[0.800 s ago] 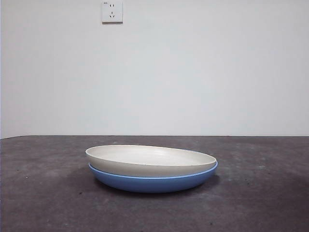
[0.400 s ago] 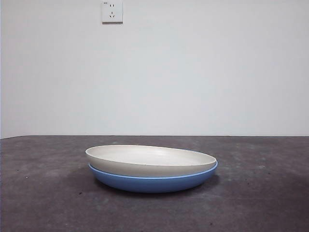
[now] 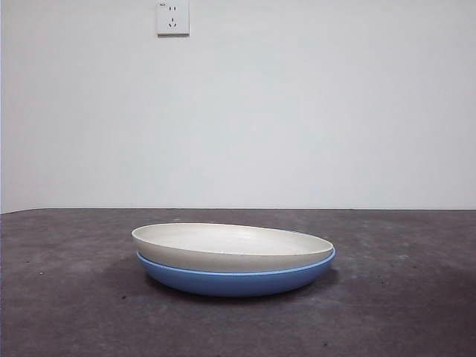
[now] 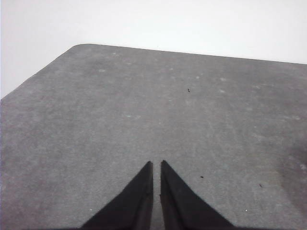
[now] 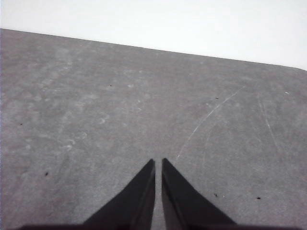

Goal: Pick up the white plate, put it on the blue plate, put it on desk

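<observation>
Two plates are stacked near the middle of the desk (image 3: 67,297) in the front view: the white plate (image 3: 232,246) is nested in the blue plate (image 3: 236,280), slightly tilted, its left rim raised a little above the blue rim. The stack is well apart from every desk edge that can be seen. A wall socket (image 3: 172,18) is fixed high on the white wall behind.

No arm is seen in the front view. In the left wrist view the left gripper (image 4: 156,165) is held over bare desk near a rounded desk corner, its jaws pressed together with only a thin slit between the tips — nothing is pinched. In the right wrist view the right gripper (image 5: 158,164) is likewise held over bare, scratched desk, jaws pressed together and empty. Neither plate is shown in either wrist view.

The stacking step is judged done, as the white plate already lies on the blue one. The stack already rests on the desk, so no setting down is left. To lift the white plate, one gripper would need to be brought over the stack and spread, and the raised white rim pinched — probably the easiest hold, since the tilt leaves a gap there.
</observation>
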